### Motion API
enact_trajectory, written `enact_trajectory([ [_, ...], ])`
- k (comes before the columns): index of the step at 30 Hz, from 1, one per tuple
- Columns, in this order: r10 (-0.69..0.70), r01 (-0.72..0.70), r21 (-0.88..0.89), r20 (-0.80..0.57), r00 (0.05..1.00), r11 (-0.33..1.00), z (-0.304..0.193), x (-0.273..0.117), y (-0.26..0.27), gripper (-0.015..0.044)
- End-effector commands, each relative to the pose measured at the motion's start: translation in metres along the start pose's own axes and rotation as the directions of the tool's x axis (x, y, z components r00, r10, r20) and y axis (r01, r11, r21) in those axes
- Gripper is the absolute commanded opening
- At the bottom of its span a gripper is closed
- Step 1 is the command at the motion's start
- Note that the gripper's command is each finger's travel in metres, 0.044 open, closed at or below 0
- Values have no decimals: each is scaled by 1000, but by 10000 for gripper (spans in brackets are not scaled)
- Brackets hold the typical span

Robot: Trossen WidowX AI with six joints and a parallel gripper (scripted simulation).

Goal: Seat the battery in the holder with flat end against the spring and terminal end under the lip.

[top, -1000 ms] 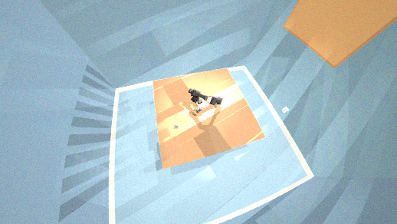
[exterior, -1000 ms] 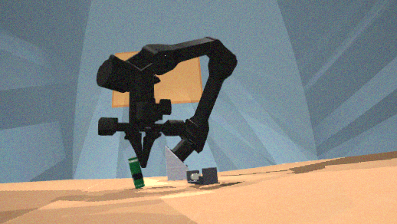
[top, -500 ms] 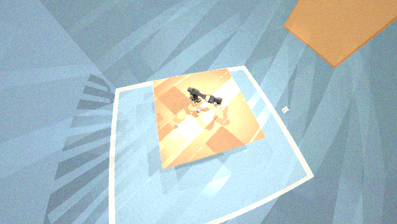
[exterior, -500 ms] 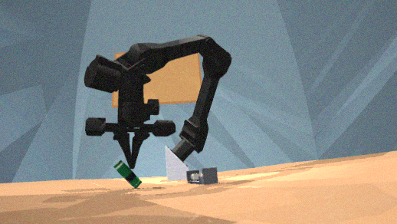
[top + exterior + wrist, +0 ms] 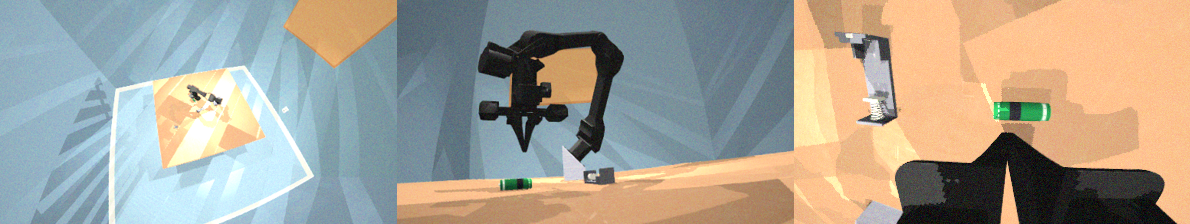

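The green battery [image 5: 510, 184] [image 5: 1031, 111] with a dark band lies on its side on the table, outside the holder. Which end carries the terminal is unclear. My gripper [image 5: 525, 149] [image 5: 1006, 138] is shut and empty, its tips above the battery and not touching it. The grey holder [image 5: 606, 176] [image 5: 879, 72] stands apart, to the left in the wrist view and to the right in the exterior view. It is empty. Its coil spring [image 5: 876, 110] is at the near end in the wrist view, the lip [image 5: 849, 36] at the far end.
A pale wedge [image 5: 571, 169] [image 5: 879, 214] stands beside the holder, near the arm's base. The wooden table [image 5: 241, 139] [image 5: 665, 199] lies inside a white outline [image 5: 112, 165]. An orange panel [image 5: 337, 31] [image 5: 569, 77] is in the background. A small white block [image 5: 285, 110] is beyond the outline.
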State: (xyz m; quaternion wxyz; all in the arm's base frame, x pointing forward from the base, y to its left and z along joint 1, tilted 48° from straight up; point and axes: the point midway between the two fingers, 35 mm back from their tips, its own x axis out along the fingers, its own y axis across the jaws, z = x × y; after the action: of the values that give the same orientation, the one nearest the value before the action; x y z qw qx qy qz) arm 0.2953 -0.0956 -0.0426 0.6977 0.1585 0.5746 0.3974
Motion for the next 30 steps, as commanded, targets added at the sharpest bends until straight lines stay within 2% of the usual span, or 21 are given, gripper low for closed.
enact_trajectory([
  [1, -10, 10, -8, 0, 1000, 1000, 0, -33, -1, 0],
  [4, -10, 10, -9, -1, 1000, 1000, -1, -45, 0, 0],
  [15, -11, 11, -2, 7, 1000, 1000, -1, -43, -1, 0],
  [17, -12, 11, 56, 7, 1000, 998, -1, -41, -2, 53],
  [19, -13, 12, 219, 5, 1000, 976, -1, -33, -4, 105],
  [24, -16, 11, 625, 3, 1000, 780, 0, -14, -11, 229],
  [30, -12, 2, 941, 2, 1000, 337, 0, 9, -17, 229],
])
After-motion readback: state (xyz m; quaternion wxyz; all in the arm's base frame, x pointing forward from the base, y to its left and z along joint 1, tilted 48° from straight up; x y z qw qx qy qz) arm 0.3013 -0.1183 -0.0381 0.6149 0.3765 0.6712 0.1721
